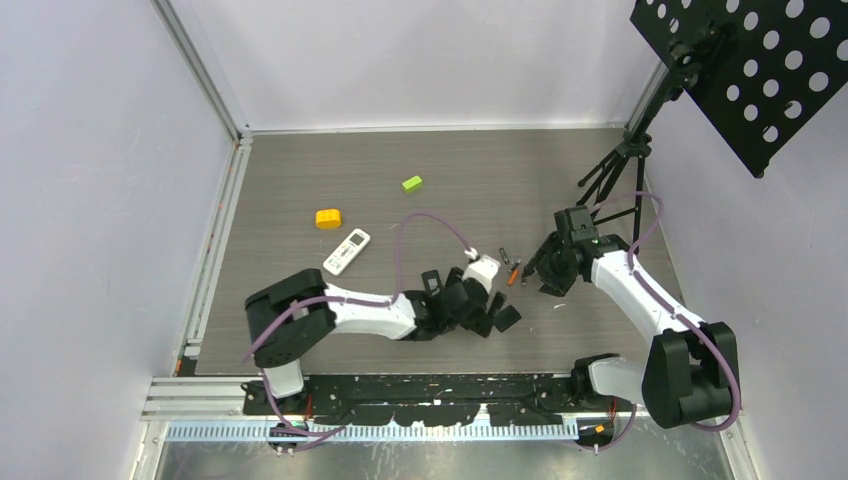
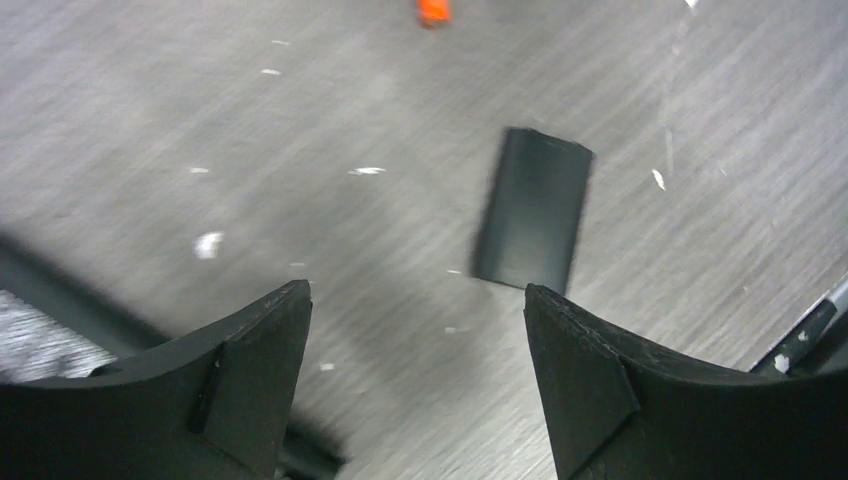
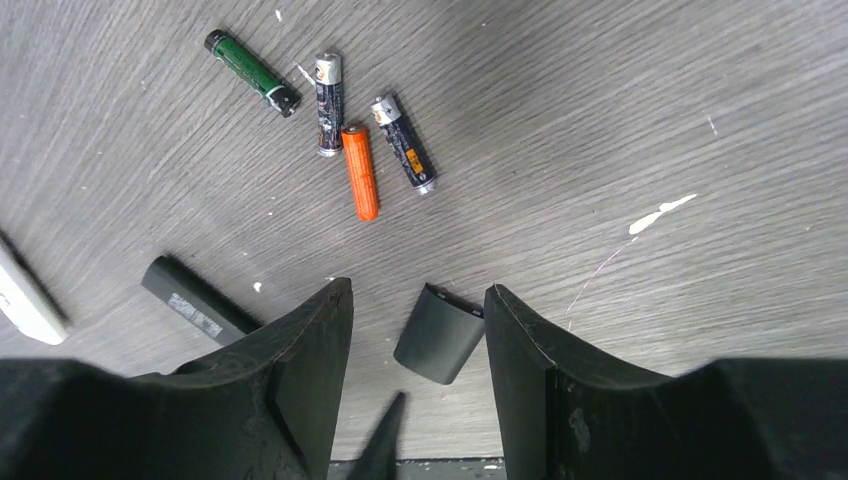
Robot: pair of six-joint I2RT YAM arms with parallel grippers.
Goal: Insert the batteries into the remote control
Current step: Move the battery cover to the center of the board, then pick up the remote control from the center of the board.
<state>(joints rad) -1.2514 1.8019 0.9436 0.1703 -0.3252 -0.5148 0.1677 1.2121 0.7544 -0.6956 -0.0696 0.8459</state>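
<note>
Left claw [image 2: 415,340] wide open and empty, flat black cover [image 2: 533,210] on the tabletop [image 2: 300,120] just ahead of it, right claw [image 3: 415,340] half parted gripping nothing, small dark lid [image 3: 438,338] lying between its fingers [image 3: 300,380], four batteries [image 3: 360,172] clustered just beyond, white remote control [image 1: 346,251] farther left

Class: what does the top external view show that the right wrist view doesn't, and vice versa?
Only the top external view: a yellow rounded block, a green rectangular block and a black tripod. Only the right wrist view: no other object. Both: a green cylindrical battery, a dark grey curved cover and the orange cylindrical battery on the grey wood-grain table.
</note>
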